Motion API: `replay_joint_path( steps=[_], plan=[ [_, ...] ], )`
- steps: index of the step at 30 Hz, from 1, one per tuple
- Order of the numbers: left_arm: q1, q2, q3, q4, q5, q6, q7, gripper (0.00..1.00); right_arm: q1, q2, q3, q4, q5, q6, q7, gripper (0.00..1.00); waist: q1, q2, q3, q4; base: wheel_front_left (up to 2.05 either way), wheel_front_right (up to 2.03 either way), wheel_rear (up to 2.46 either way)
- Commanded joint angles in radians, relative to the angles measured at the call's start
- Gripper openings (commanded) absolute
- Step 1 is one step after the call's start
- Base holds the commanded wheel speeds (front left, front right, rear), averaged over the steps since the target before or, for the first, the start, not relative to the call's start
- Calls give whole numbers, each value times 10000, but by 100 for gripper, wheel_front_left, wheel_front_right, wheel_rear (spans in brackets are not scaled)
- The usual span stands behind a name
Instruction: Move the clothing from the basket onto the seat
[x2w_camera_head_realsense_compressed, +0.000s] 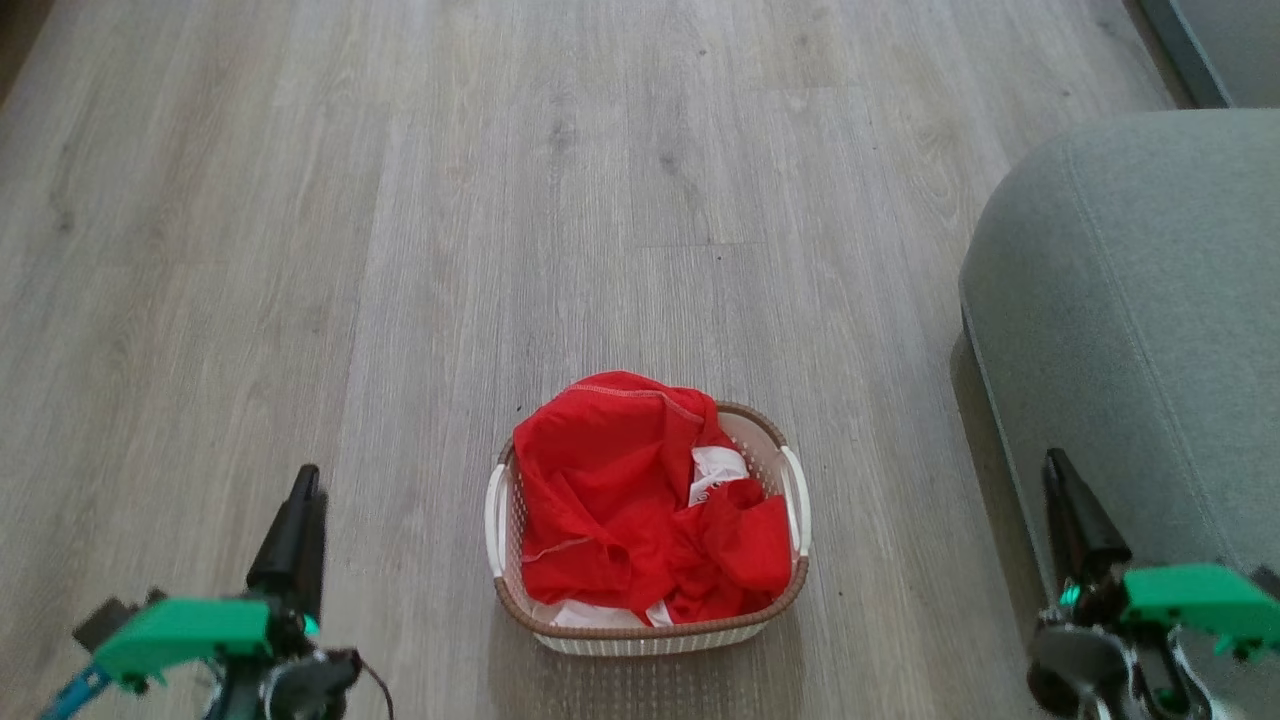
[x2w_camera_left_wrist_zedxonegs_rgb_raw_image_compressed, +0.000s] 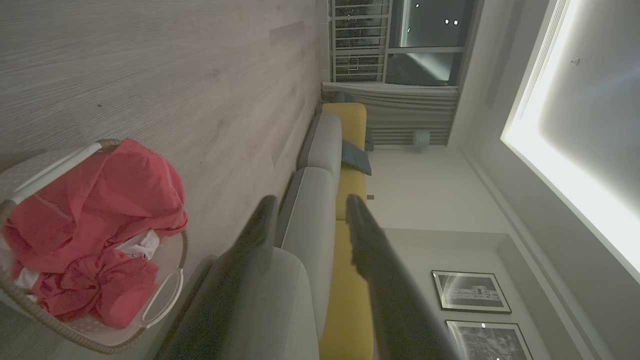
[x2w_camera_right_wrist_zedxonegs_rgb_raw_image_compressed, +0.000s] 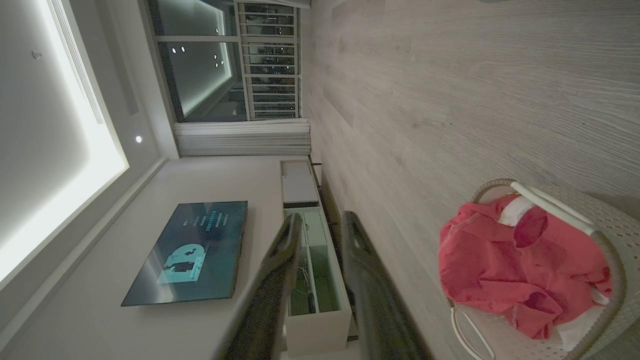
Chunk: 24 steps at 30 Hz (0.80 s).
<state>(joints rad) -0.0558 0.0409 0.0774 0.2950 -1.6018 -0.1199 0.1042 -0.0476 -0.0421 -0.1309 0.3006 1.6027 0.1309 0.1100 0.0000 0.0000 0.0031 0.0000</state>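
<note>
One crumpled red clothing (x2w_camera_head_realsense_compressed: 620, 495) heap fills the basket (x2w_camera_head_realsense_compressed: 495, 520).

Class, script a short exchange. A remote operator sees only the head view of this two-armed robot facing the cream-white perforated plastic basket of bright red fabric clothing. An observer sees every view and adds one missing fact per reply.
Operator: My head view shows each gripper side-on. Is the left gripper open?
Observer: Yes. The left wrist view shows its two dark fingers apart, with nothing between them.
Operator: And the right gripper?
Observer: The right wrist view shows its fingers parted too, and empty.
</note>
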Motion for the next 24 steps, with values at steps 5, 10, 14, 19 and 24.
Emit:
replay_joint_path(
  steps=[5, 10, 14, 19, 24],
  plan=[
    [-53, 12, -130, -129, -20, -7, -154, 100, -44, -14, 52, -166, -47, 2, -122, 100, 0, 0, 6, -2, 0, 0, 0],
    [-82, 15, -277, -134, -12, -11, -308, 100, -58, -64, 180, -193, -193, 2, -284, 100, 0, 0, 7, -3, 0, 0, 0],
    [-113, 18, -357, -99, 98, -14, -427, 100, -89, -167, 336, -165, -511, 1, -431, 100, 0, 0, 5, 0, 0, 0, 0],
    [-175, 21, -355, 11, 575, -19, -573, 100, -144, -222, 333, -201, -1572, 1, -584, 100, 0, 0, 6, 3, 0, 0, 0],
    [-236, 24, -308, 96, 1339, -22, -720, 100, -131, -163, 360, -411, -2798, 1, -733, 100, 0, 0, 11, 2, 0, 0, 0]
  ],
)
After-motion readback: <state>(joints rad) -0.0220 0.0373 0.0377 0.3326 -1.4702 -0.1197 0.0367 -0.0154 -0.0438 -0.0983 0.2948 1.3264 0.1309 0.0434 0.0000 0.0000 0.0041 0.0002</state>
